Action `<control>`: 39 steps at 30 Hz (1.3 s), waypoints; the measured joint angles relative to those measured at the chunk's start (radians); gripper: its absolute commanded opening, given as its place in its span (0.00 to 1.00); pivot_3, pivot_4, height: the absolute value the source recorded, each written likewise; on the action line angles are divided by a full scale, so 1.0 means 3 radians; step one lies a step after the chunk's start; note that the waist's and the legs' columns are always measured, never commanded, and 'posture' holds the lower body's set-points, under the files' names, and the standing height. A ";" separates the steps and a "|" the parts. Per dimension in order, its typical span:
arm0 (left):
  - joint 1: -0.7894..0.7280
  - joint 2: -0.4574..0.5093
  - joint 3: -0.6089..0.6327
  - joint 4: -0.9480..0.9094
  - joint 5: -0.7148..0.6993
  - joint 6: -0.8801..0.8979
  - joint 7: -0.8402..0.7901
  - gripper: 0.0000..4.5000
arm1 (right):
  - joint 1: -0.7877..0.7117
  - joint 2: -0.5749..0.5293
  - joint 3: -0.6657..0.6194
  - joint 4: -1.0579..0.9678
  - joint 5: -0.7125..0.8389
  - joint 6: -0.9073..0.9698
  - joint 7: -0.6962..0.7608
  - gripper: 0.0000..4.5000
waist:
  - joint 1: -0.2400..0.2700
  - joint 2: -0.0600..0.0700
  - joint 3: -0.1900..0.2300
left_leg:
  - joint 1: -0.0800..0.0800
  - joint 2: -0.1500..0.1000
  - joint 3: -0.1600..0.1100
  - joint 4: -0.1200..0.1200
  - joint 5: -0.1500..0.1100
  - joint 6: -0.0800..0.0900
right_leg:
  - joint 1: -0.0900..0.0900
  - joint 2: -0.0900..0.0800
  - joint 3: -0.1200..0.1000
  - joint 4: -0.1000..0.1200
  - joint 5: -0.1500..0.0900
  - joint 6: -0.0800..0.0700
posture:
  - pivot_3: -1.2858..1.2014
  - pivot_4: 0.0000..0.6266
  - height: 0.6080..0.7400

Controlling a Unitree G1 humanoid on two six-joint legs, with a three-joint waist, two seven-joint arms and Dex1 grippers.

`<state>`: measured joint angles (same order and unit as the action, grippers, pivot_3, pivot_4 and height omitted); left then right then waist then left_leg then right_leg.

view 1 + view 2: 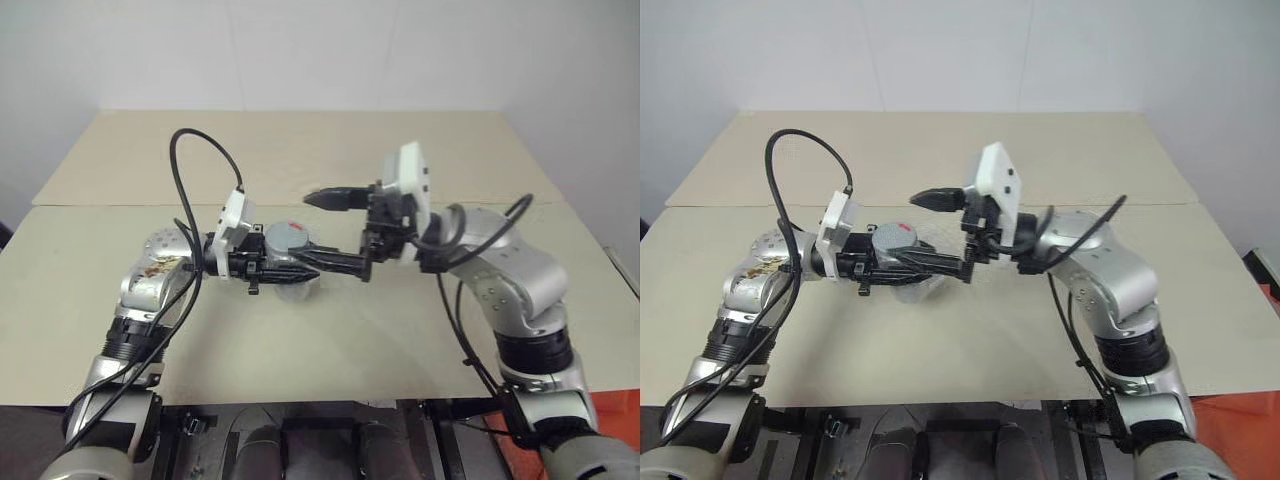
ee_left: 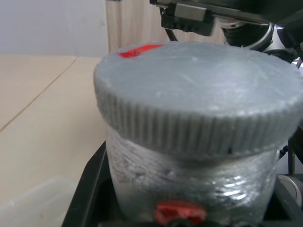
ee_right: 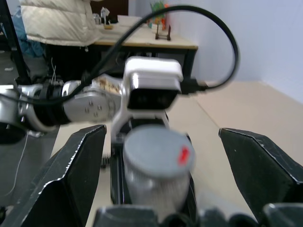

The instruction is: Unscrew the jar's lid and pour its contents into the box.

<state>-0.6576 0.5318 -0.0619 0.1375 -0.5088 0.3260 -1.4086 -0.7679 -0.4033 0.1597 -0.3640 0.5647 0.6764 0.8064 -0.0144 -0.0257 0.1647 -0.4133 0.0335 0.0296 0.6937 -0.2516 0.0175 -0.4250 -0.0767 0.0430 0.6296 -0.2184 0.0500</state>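
Note:
The jar (image 2: 189, 184) stands upright in my left gripper (image 1: 272, 266), which is shut on its clear body just under the lid. The grey ribbed lid (image 1: 289, 237) sits on the jar and has a red mark on top. My right gripper (image 1: 302, 228) comes in level from the right and is open wide. One of its fingers (image 1: 335, 197) lies beyond the lid and the other on the near side, both apart from it. The clear box (image 2: 33, 203) lies on the table below the jar. The contents are hidden behind the jar's wall.
A bare beige table (image 1: 300, 340) stretches all around, with a seam (image 1: 120, 206) running across it behind the arms. Black cables (image 1: 185, 190) loop above my left wrist. A white wall rises behind the table's far edge.

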 measured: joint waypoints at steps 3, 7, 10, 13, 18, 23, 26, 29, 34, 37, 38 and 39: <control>0.0000 0.0000 -0.0001 0.0015 0.0000 0.0000 -0.0004 0.44 | -0.0015 0.0056 0.0086 0.0006 -0.0058 0.0024 -0.0089 0.99 | 0.0006 0.0000 0.0000 | -0.0002 -0.0001 0.0000 0.0000 0.0000 0.0000 | 0.0000 -0.0001 -0.0001 0.0000 0.0000 0.0000 | 0.52 0.24 1.00; 0.0000 0.0001 -0.0001 0.0021 0.0000 0.0000 -0.0018 0.44 | -0.0064 0.0176 0.0217 0.0043 -0.0181 0.0026 -0.0212 0.99 | 0.0003 0.0000 0.0000 | -0.0001 0.0000 0.0000 0.0001 0.0000 0.0000 | 0.0000 0.0000 -0.0001 0.0000 0.0000 0.0000 | 0.52 0.24 1.00; 0.0000 0.0004 -0.0001 0.0021 0.0000 0.0000 -0.0028 0.44 | -0.0128 0.0242 0.0261 0.0098 -0.0282 0.0028 -0.0295 0.99 | 0.0002 0.0000 0.0000 | -0.0001 0.0000 0.0000 0.0001 0.0000 0.0000 | 0.0000 0.0000 -0.0001 0.0000 0.0000 0.0000 | 0.52 0.24 1.00; 0.0000 0.0015 -0.0001 0.0021 0.0000 0.0000 -0.0029 0.44 | -0.0155 0.0285 0.0287 0.0132 -0.0342 0.0029 -0.0328 0.99 | 0.0002 0.0000 0.0000 | -0.0002 0.0000 0.0000 0.0001 0.0000 0.0000 | 0.0000 0.0000 -0.0001 0.0001 0.0000 0.0000 | 0.52 0.24 1.00; 0.0001 0.0021 -0.0001 0.0020 0.0000 0.0000 -0.0024 0.44 | -0.0172 0.0378 0.0340 0.0209 -0.0428 0.0039 -0.0414 0.99 | 0.0001 0.0000 0.0000 | -0.0001 0.0000 0.0000 0.0001 0.0000 0.0000 | -0.0001 0.0000 -0.0001 0.0001 0.0000 0.0000 | 0.52 0.24 1.00; 0.0001 0.0027 -0.0001 0.0020 0.0001 0.0000 -0.0011 0.44 | -0.0172 0.0368 0.0340 0.0229 -0.0449 0.0039 -0.0404 0.99 | 0.0000 0.0000 0.0000 | -0.0002 0.0000 0.0000 0.0000 0.0000 0.0000 | -0.0001 0.0000 -0.0001 0.0001 0.0000 0.0000 | 0.52 0.24 1.00; 0.0004 0.0028 -0.0001 0.0021 0.0004 0.0000 0.0010 0.44 | -0.0172 0.0313 0.0340 0.0229 -0.0447 0.0039 -0.0370 0.99 | 0.0000 0.0000 0.0000 | -0.0001 0.0000 0.0000 0.0001 0.0000 0.0000 | -0.0001 0.0000 -0.0001 0.0000 0.0000 0.0000 | 0.52 0.24 1.00; 0.0010 0.0028 -0.0001 0.0021 0.0007 0.0001 0.0033 0.44 | -0.0167 0.0237 0.0339 0.0224 -0.0439 0.0039 -0.0320 0.99 | 0.0000 0.0000 0.0000 | -0.0001 0.0000 0.0000 0.0000 0.0000 0.0000 | 0.0000 0.0000 -0.0001 0.0000 0.0000 0.0000 | 0.52 0.24 1.00; 0.0014 0.0029 -0.0001 0.0021 0.0013 0.0003 0.0070 0.44 | -0.0128 0.0107 0.0319 0.0193 -0.0400 0.0038 -0.0275 0.99 | 0.0001 0.0000 0.0000 | -0.0002 0.0000 0.0000 0.0001 0.0000 0.0000 | 0.0000 0.0000 -0.0001 0.0000 0.0000 0.0000 | 0.52 0.24 1.00; 0.0014 0.0029 -0.0001 0.0021 0.0015 0.0003 0.0080 0.44 | -0.0107 0.0036 0.0297 0.0169 -0.0365 0.0038 -0.0252 0.99 | 0.0001 0.0000 0.0000 | -0.0001 0.0000 0.0000 0.0000 0.0000 0.0000 | -0.0001 0.0000 -0.0001 -0.0002 0.0000 0.0000 | 0.52 0.24 1.00; 0.0015 0.0030 -0.0001 0.0021 0.0017 0.0005 0.0083 0.44 | -0.0098 0.0015 0.0289 0.0161 -0.0355 0.0038 -0.0244 0.99 | 0.0000 0.0000 0.0000 | -0.0001 0.0000 0.0000 0.0000 0.0000 0.0000 | -0.0001 0.0000 -0.0001 -0.0002 0.0000 0.0000 | 0.52 0.24 1.00; 0.0015 0.0031 -0.0001 0.0020 0.0016 0.0005 0.0087 0.44 | -0.0091 -0.0003 0.0274 0.0156 -0.0339 0.0038 -0.0234 0.99 | 0.0001 0.0000 0.0000 | -0.0002 0.0000 0.0000 0.0000 0.0000 0.0000 | 0.0000 0.0000 -0.0001 -0.0002 0.0000 0.0000 | 0.52 0.24 1.00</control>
<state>-0.6530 0.5410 -0.0623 0.1436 -0.5039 0.3276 -1.3827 -0.7952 -0.4041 0.2419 -0.3172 0.4630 0.6879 0.7363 -0.0142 -0.0257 0.1647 -0.4138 0.0335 0.0296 0.6938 -0.2516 0.0174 -0.4252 -0.0768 0.0427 0.6290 -0.2184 0.0500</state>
